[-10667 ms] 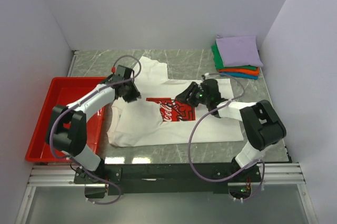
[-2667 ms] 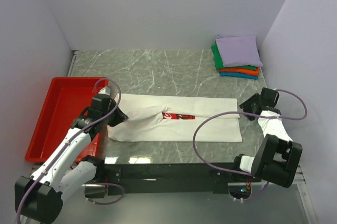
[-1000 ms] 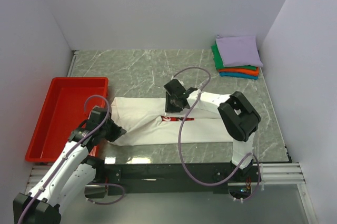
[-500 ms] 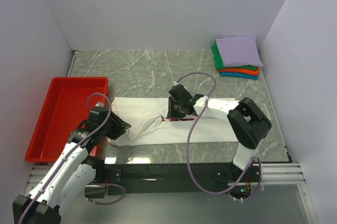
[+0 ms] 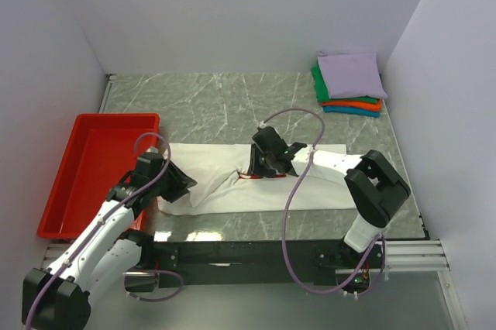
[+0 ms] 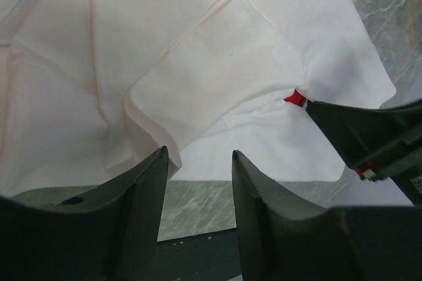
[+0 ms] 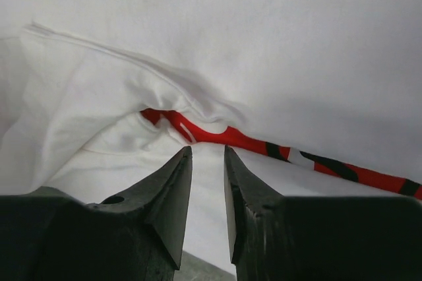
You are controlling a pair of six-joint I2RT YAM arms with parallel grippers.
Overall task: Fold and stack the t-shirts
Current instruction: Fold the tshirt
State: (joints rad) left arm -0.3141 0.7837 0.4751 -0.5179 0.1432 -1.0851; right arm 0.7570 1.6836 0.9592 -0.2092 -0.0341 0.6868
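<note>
The white shirt [image 5: 325, 190] lies folded into a long strip on the near surface [image 5: 209, 105]. The left pincer [image 6: 198, 156] gapes empty at its left end. The right pincer [image 7: 206, 152], narrowly parted, grips nothing. The next move is likely a crosswise fold.

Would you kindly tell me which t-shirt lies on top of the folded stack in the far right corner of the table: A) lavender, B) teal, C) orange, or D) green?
A: the lavender tee lies uppermost, the other colours showing only as edges beneath it.
</note>
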